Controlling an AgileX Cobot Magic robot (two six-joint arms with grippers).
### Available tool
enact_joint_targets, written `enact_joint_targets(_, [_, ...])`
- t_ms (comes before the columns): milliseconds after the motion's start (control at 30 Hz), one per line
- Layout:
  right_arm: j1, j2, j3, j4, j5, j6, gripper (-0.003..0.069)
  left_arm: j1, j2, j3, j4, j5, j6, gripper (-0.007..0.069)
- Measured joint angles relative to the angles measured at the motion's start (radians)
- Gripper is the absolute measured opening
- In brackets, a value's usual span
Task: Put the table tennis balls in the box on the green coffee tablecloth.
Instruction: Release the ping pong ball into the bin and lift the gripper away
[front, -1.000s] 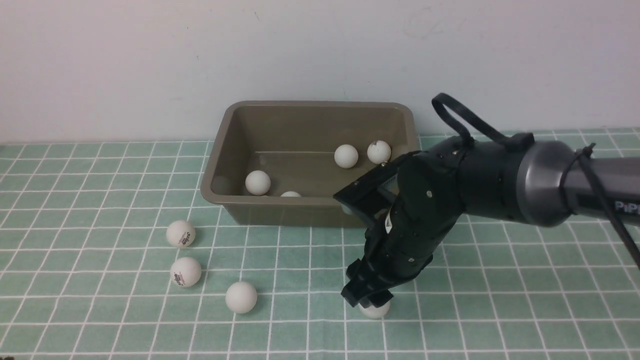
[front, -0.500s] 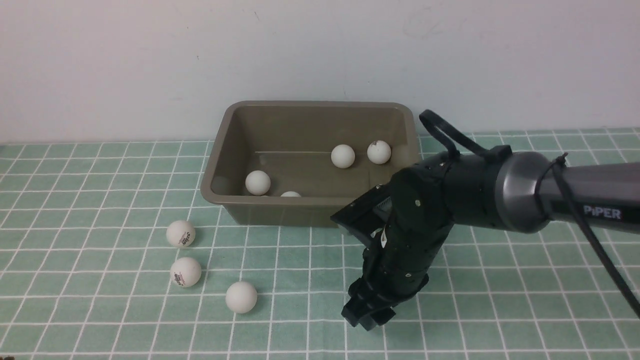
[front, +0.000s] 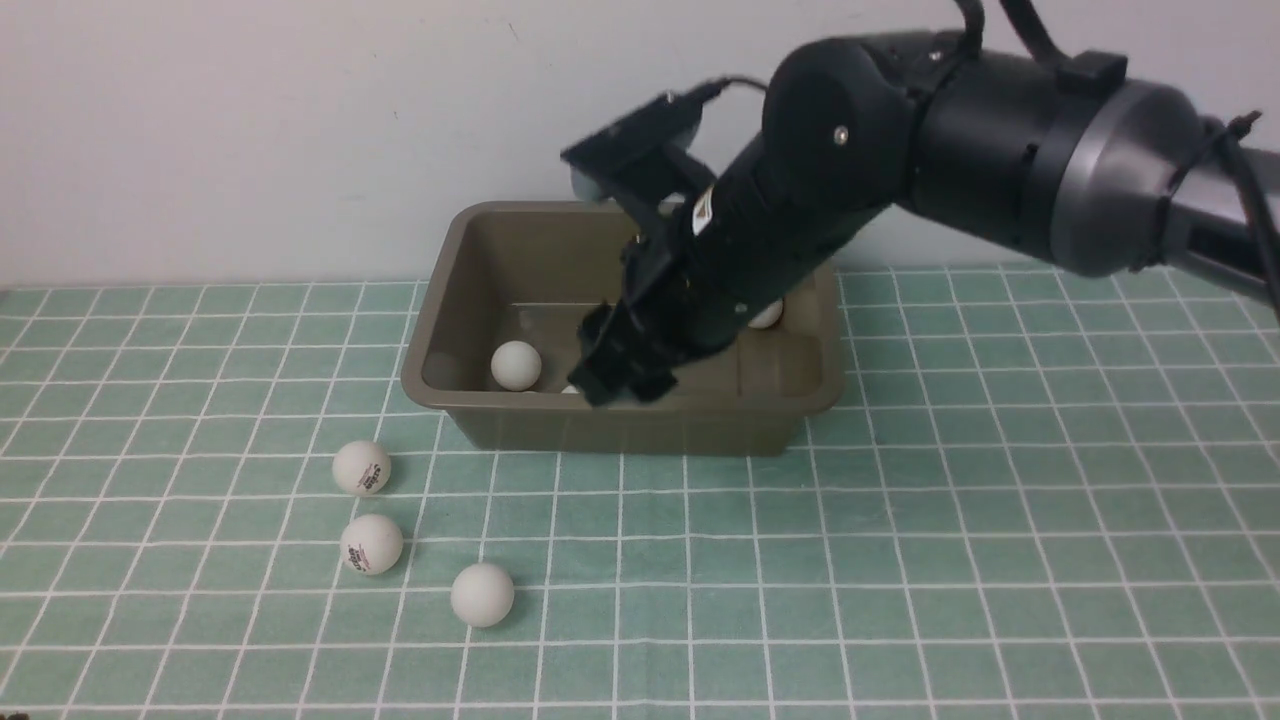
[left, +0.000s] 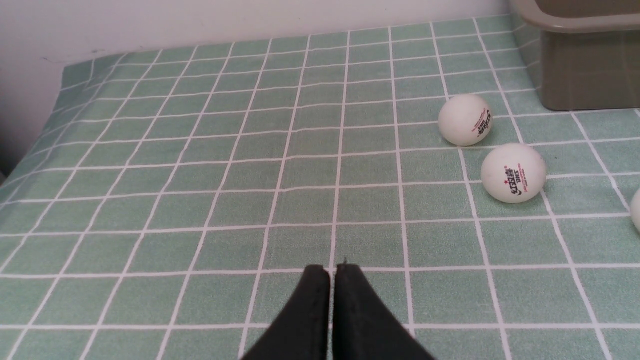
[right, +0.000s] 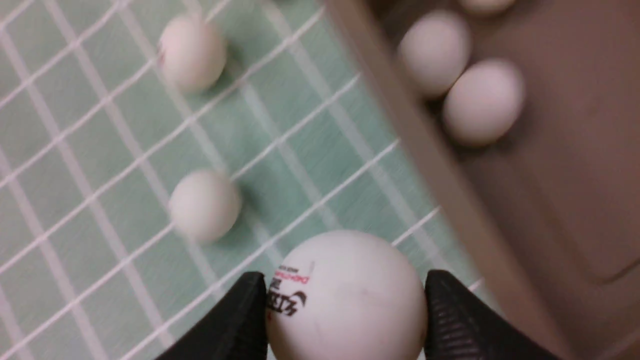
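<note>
**Ball up and nearly over the box**

Your right gripper (front: 622, 375) has swung up from the cloth (front: 1000, 500) to the box (front: 428, 330), above its front wall. Its jaws are clamped on a ball (right: 345, 295), one on each side. You're mid-carry. Three loose balls (front: 482, 594) lie on the cloth, and others already sit in the box. Next, I judge, you need to clear the rim fully and then open. Your left gripper (left: 332, 272) sits closed and empty over the cloth.
</note>
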Motion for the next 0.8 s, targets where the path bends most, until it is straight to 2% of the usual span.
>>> enact_joint_targets(67, [-0.003,0.032,-0.058,-0.085,-0.046,0.040,0.0361,0.000,0.000,0.000,0.000,0.000,0.000,-0.0004])
enact_joint_targets(267, [-0.034,0.162,-0.112,-0.196,-0.075,0.088,0.0361,0.000,0.000,0.000,0.000,0.000,0.000,-0.0004])
enact_joint_targets(633, [-0.076,0.271,-0.119,-0.205,-0.182,0.090,0.0361,0.000,0.000,0.000,0.000,0.000,0.000,-0.0004])
enact_joint_targets(800, [-0.077,0.271,-0.120,-0.216,-0.220,0.090,0.0400,0.000,0.000,0.000,0.000,0.000,0.000,-0.0004])
